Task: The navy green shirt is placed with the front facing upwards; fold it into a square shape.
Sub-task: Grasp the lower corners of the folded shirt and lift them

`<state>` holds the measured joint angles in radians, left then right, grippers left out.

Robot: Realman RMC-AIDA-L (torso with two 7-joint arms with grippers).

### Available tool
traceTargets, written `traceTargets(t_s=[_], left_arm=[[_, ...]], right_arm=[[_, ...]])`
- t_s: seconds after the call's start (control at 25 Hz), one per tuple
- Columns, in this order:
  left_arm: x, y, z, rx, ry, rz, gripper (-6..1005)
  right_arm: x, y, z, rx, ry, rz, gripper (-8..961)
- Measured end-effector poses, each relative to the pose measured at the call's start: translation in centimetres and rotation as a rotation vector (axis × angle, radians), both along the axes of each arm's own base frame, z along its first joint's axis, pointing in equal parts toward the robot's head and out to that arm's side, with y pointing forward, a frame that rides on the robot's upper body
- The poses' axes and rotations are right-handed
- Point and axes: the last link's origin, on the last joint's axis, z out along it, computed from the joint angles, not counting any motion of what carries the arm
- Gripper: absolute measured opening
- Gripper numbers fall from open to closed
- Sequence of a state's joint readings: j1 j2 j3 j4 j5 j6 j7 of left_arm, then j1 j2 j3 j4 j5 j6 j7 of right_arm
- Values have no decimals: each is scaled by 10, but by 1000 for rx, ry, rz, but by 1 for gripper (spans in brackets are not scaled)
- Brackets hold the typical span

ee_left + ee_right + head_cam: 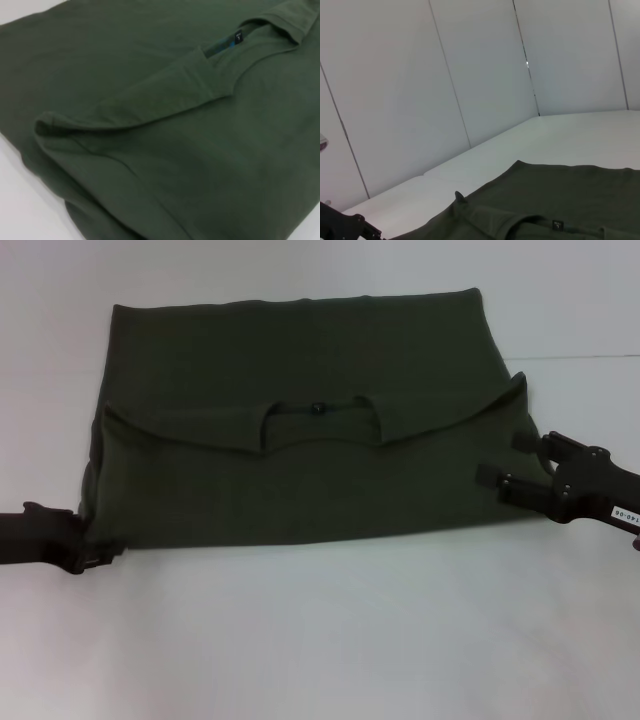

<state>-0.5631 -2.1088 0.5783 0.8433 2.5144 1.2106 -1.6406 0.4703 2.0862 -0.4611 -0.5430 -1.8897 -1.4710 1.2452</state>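
**Shirt folded across the table, grippers at its sides**

We see the navy green shirt (300, 455) lying folded in a wide rectangle on the white table (320, 640), collar in the middle. Our left gripper (85, 545) sits at its near left corner; we cannot tell its state. Our right gripper (505, 465) spreads open at the right edge. Only the wrist views show the neck label (238, 37) clearly.

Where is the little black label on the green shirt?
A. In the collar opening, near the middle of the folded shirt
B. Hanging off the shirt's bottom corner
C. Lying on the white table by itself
A: the small black label sits inside the collar opening, near the middle of the folded navy green shirt.
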Motion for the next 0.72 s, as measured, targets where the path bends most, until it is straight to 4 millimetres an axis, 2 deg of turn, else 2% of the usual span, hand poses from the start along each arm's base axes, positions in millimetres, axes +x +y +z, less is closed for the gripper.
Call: traceTargets(t_s=[0.2,0.36,0.56,0.72], left_arm=[[3,2,1,6,-2,-15,450],[6,4,2,14,-13,-31,251],[8,4,2,18,-21,-35,126],[10,5,0,18,-22,-41,50]], right_arm=[[7,-3,2,-1,1,-35,903],[29,-7,9,22,-18,-155,900],[55,-8,20,63,-35,-305,896],[66,-3,24,80,-58,-383,892]])
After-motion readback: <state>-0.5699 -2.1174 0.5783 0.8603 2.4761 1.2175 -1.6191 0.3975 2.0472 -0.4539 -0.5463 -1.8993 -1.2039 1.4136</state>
